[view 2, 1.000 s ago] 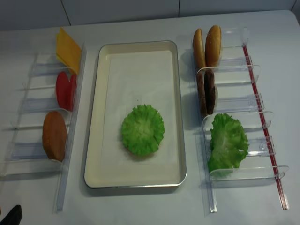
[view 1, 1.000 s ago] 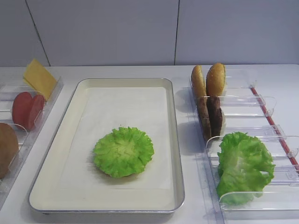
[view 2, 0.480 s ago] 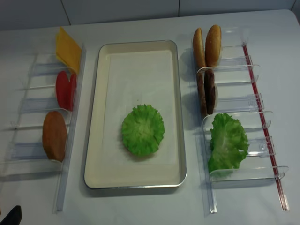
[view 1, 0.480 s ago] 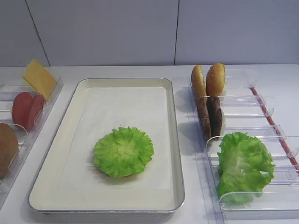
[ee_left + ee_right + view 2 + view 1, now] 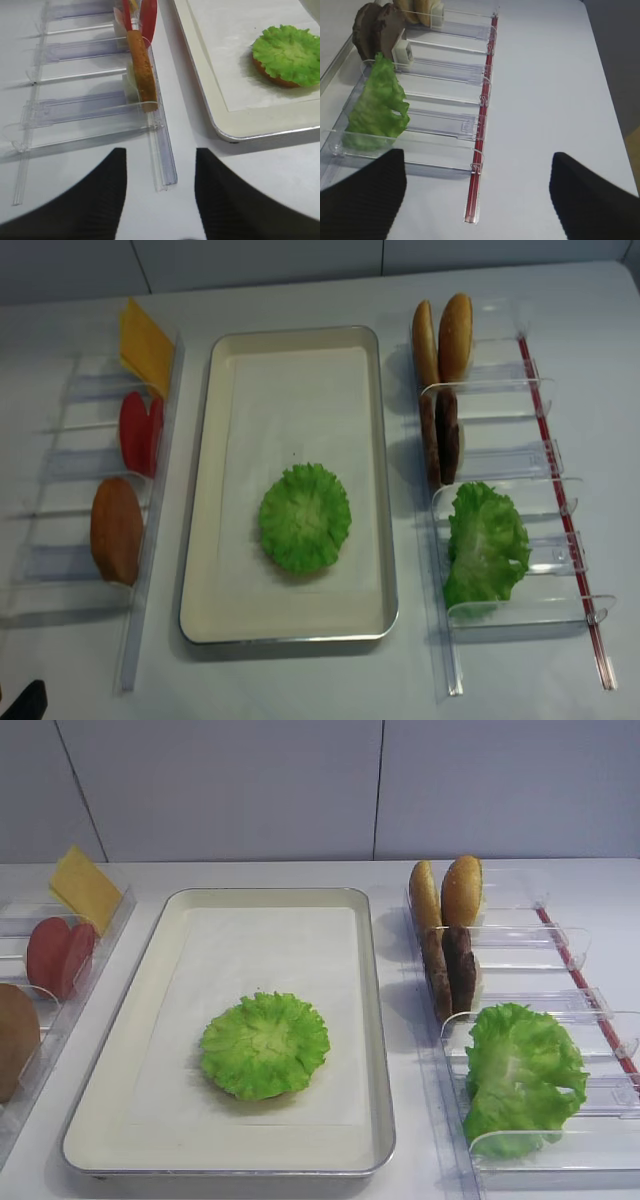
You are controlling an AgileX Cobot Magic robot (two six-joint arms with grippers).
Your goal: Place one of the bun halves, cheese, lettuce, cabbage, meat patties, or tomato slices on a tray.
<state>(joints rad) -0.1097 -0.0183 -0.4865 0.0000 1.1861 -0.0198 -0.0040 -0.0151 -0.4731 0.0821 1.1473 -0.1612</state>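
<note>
The frilly green lettuce (image 5: 264,1044) lies on the paper liner of the cream tray (image 5: 378,1020), toward its near end. In the left wrist view the lettuce (image 5: 287,47) rests on a bun half whose brown edge (image 5: 272,80) peeks out beneath. My left gripper (image 5: 160,152) hovers open and empty over the table, near the front end of the left bins. My right gripper (image 5: 476,155) is open and empty over the table by the right bins' near end. Neither arm reaches the tray.
Clear bins on the left hold the cheese (image 5: 84,888), tomato slices (image 5: 58,952) and a bun half (image 5: 15,1035). Bins on the right hold two bun halves (image 5: 447,890), meat patties (image 5: 450,968) and a big leafy cabbage clump (image 5: 522,1072). A red strip (image 5: 482,125) edges the right bins.
</note>
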